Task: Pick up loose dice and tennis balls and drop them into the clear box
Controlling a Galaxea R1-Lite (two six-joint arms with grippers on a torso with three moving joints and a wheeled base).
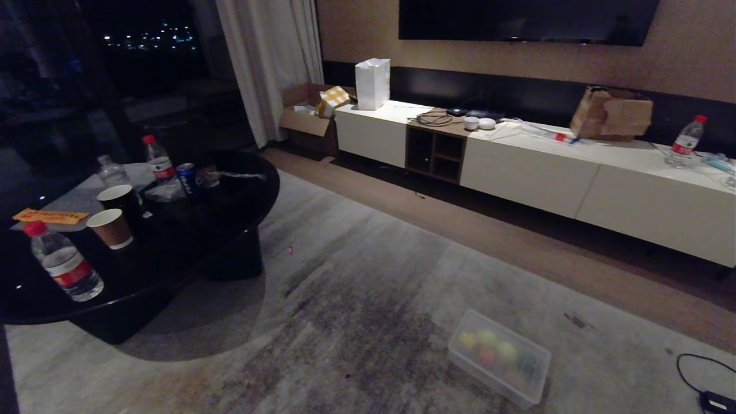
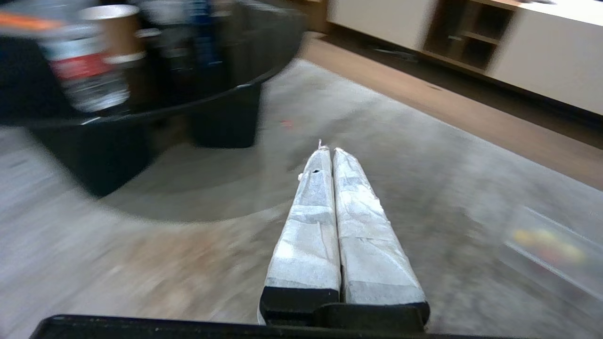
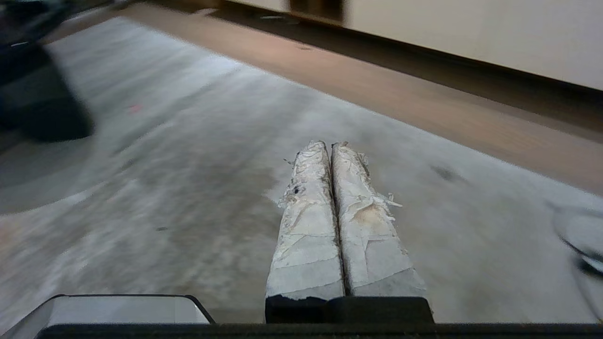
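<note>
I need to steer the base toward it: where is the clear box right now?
In the head view the clear box sits on the grey rug, low and right of centre, right of the black round table.

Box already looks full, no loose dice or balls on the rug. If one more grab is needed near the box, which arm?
Right, marginally. The clear box sits on the rug toward the robot's right side. Both the left gripper and the right gripper are shut, empty, above bare rug, so neither has a head start.

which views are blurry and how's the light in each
Head view: dim but sharp, the clear box on the rug readable. Left wrist view: brighter, smeared; the black table and its bottles streak, the left gripper stays crisp. Right wrist view: bright, the floor smeared, the right gripper sharp.
</note>
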